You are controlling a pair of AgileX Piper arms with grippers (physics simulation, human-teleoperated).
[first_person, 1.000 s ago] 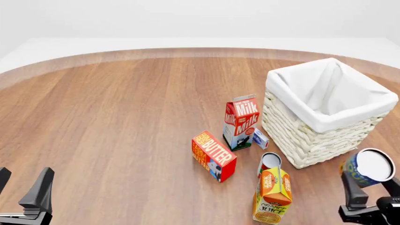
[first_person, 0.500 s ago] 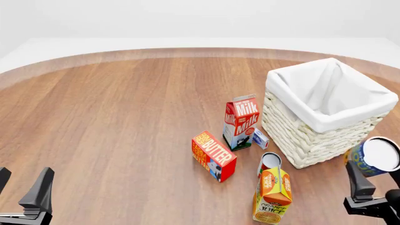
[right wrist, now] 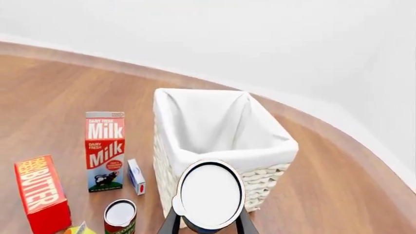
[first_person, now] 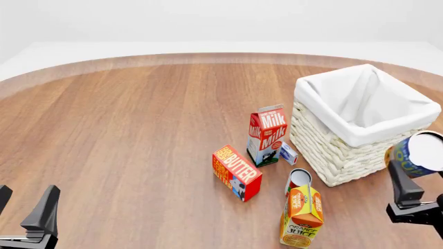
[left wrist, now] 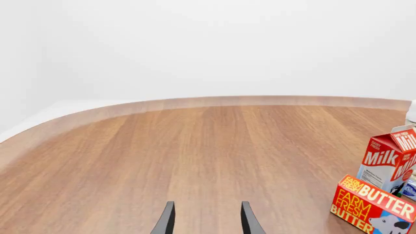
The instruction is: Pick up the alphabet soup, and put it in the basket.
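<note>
The left pincer, partly cut off at the frame edge, is gaping empty, while the right pincer is clamping the half-cropped alphabet soup aloft just beside the basket.

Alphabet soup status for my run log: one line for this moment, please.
right gripper: holding alphabet soup | soup: lifted, beside basket | left gripper: open, idle

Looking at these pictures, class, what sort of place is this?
Likely a simulated tabletop test scene stocked like a pantry: a bare wooden table against blank white surroundings, groceries such as a milk carton and butter box, and a lined wicker basket.
</note>
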